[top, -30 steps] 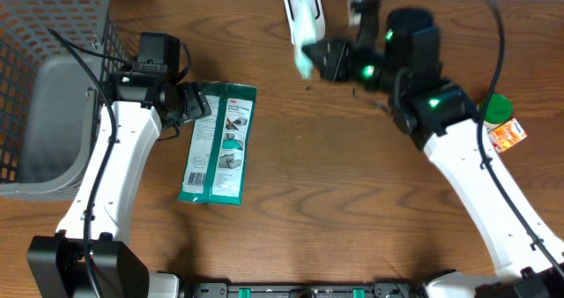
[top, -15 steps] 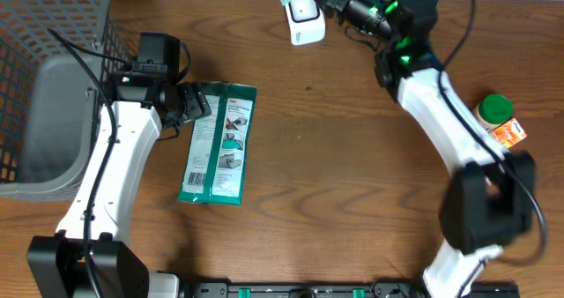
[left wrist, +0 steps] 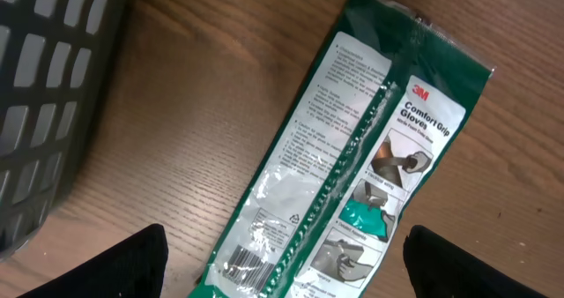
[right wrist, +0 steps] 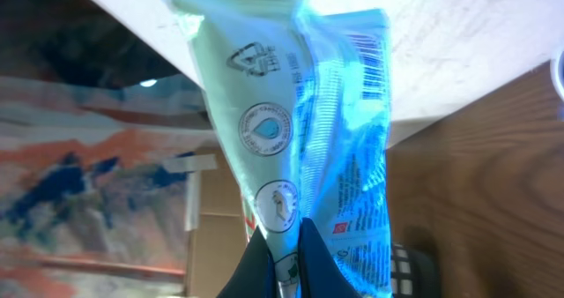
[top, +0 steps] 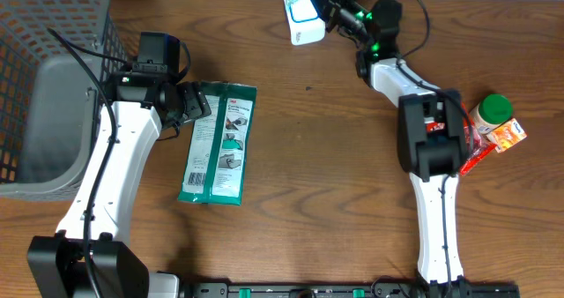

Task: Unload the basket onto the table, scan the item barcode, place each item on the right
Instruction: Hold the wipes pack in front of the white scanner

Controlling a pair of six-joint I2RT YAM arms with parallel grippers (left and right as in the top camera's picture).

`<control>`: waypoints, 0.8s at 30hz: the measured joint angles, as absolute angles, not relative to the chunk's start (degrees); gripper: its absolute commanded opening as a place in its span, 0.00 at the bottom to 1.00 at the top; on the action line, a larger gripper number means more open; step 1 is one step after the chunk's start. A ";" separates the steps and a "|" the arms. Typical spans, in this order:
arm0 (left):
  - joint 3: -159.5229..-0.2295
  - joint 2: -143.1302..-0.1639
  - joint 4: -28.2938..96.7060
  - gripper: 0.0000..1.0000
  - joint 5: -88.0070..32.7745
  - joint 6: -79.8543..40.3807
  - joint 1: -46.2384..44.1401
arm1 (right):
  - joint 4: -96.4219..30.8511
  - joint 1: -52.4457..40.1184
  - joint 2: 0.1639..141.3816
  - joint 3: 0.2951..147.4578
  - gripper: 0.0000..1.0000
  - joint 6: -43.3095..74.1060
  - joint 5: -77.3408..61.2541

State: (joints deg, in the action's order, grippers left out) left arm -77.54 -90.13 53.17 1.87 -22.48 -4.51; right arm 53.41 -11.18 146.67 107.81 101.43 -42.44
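The right arm (top: 428, 144) reaches far back, the right pincer (right wrist: 284, 245) clamped on a pale-blue pouch (right wrist: 300, 113); the left pincer (top: 199, 104) gapes empty beside a glove packet (top: 218, 144).

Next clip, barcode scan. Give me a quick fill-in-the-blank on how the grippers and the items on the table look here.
The right gripper is ____ on the pale blue packet.
The left gripper hangs ____ near the gloves package, holding nothing.
The gloves package carries the brand mark ____.
The bottle has a ____ cap.
Missing words: shut, open, 3M, green.
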 measured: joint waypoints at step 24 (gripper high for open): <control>-77.54 -90.13 53.15 0.86 1.89 -22.48 -4.51 | 45.21 -11.31 157.38 119.24 0.01 105.73 -48.71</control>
State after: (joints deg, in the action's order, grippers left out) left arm -77.54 -90.13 53.15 1.89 -22.48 -4.51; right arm 45.21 -11.31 157.38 119.24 105.73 -48.71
